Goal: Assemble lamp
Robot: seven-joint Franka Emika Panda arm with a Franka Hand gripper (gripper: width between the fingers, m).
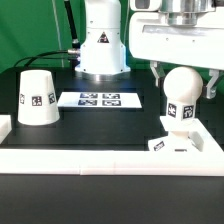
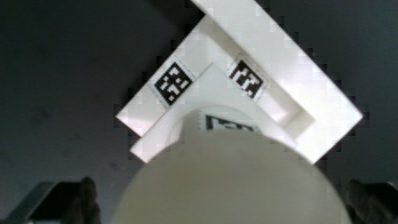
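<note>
The white round-headed bulb (image 1: 181, 92) (image 2: 228, 165) stood upright on the flat square white base (image 1: 184, 145) (image 2: 267, 70), between the open two-finger gripper (image 1: 184, 78). The tapered white shade (image 1: 38, 98) sat well apart, beside the marker board (image 1: 99, 100).

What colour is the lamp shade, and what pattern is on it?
The shade is white with a black-and-white square tag; the exterior view shows it best.
</note>
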